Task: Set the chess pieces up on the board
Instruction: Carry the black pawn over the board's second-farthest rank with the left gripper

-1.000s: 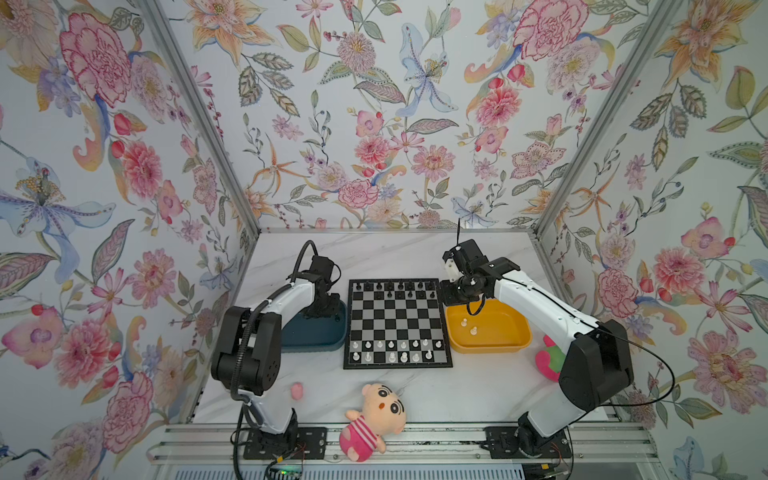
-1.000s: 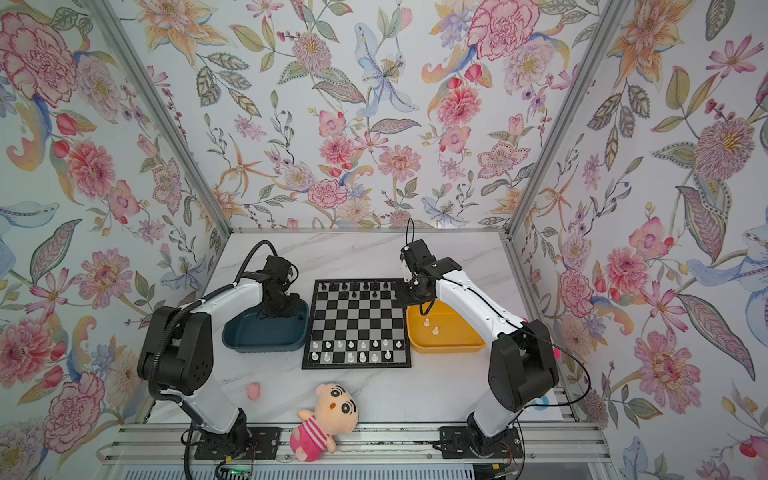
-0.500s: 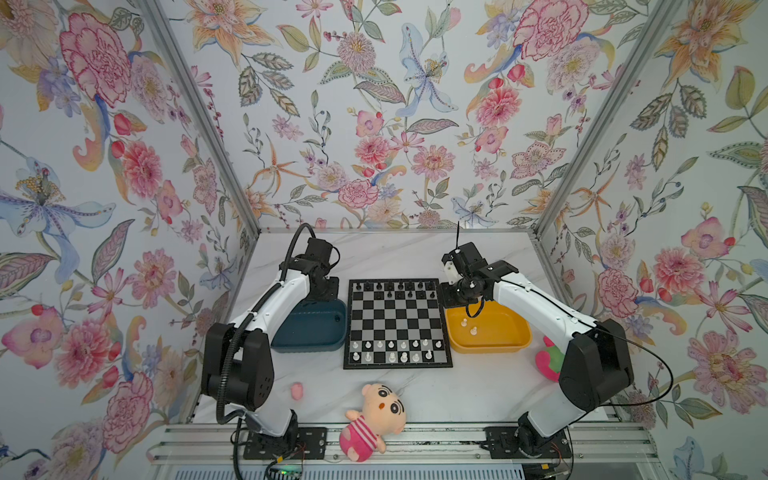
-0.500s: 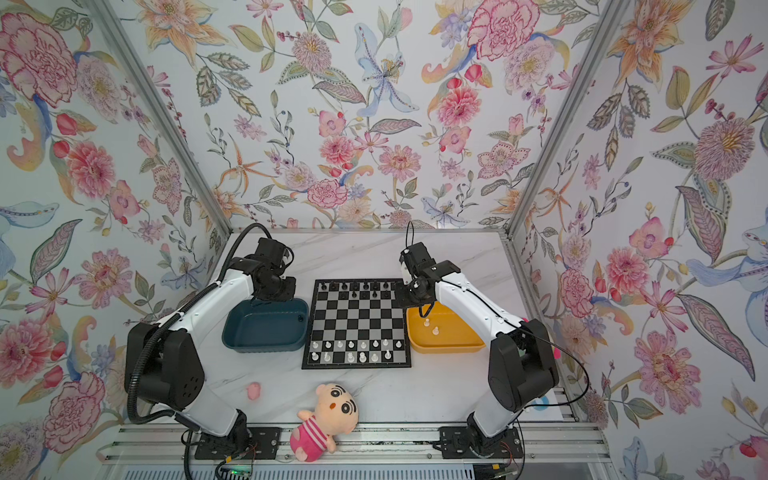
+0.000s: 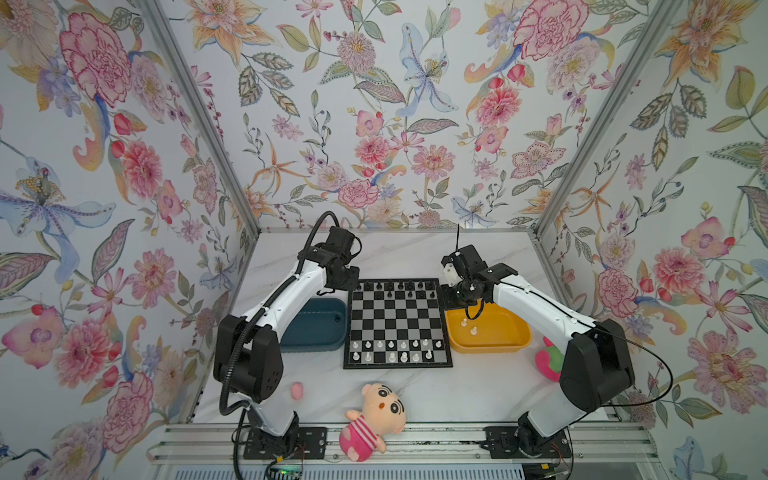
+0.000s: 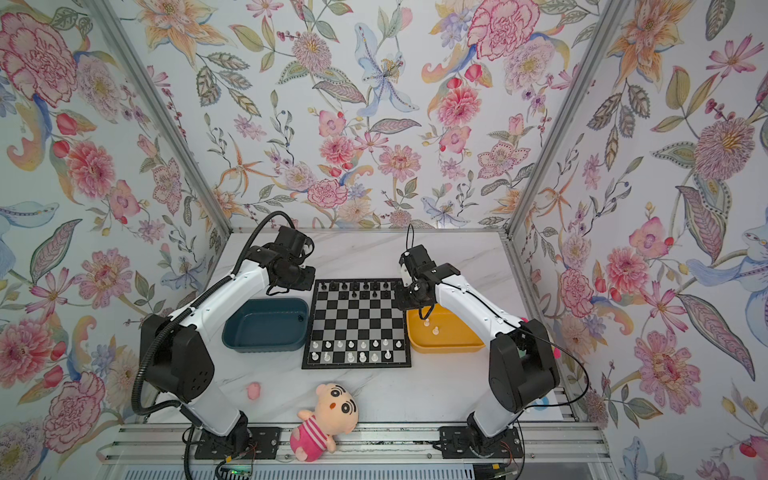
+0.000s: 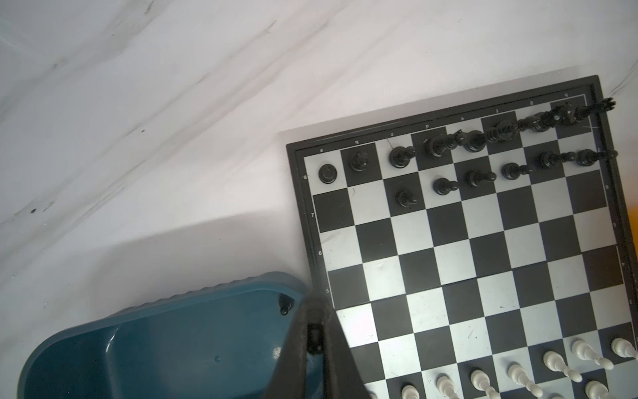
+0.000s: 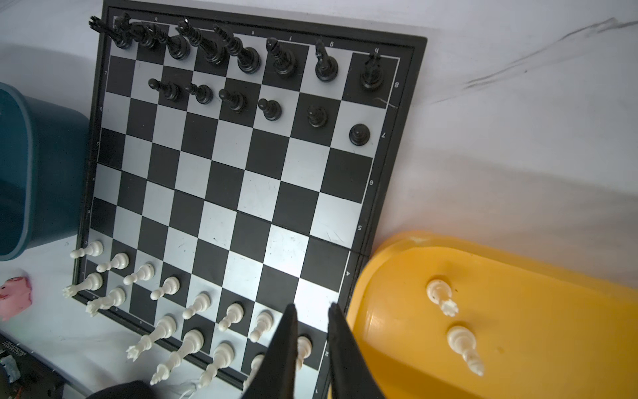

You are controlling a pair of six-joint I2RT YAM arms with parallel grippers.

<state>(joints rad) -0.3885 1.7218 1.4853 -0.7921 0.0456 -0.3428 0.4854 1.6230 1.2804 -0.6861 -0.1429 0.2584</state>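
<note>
Markings first: white file letters a–h and rank numbers 1–8 run along the black border of the board (image 7: 483,241). 8, 7, 6, 5 read cleanly in the left wrist view, 8 down to 4 in the right wrist view. Board is flat on the marble table (image 5: 399,257), black and silvery-grey checks, fine scratches on the squares, sitting between the two grippers. Black pieces (image 8: 248,62): eight standing on rank 8, six pawns on c7–h7. White pieces (image 8: 198,304): eight pawns on rank 2, six more on rank 1. Left gripper (image 7: 313,309): jaws together; small dark shape between the fingers, can't tell if it's a piece. Board's a-file edge runs just to one side of those jaws, blue tray (image 7: 172,345) to the other, stray black piece (image 7: 284,304) in the tray corner nearest the board. Right gripper (image 8: 312,306): jaws slightly apart, empty. Past the tips: board's h-file edge, yellow tray (image 8: 535,311) just beside it, two loose white pieces (image 8: 440,293) inside.
</note>
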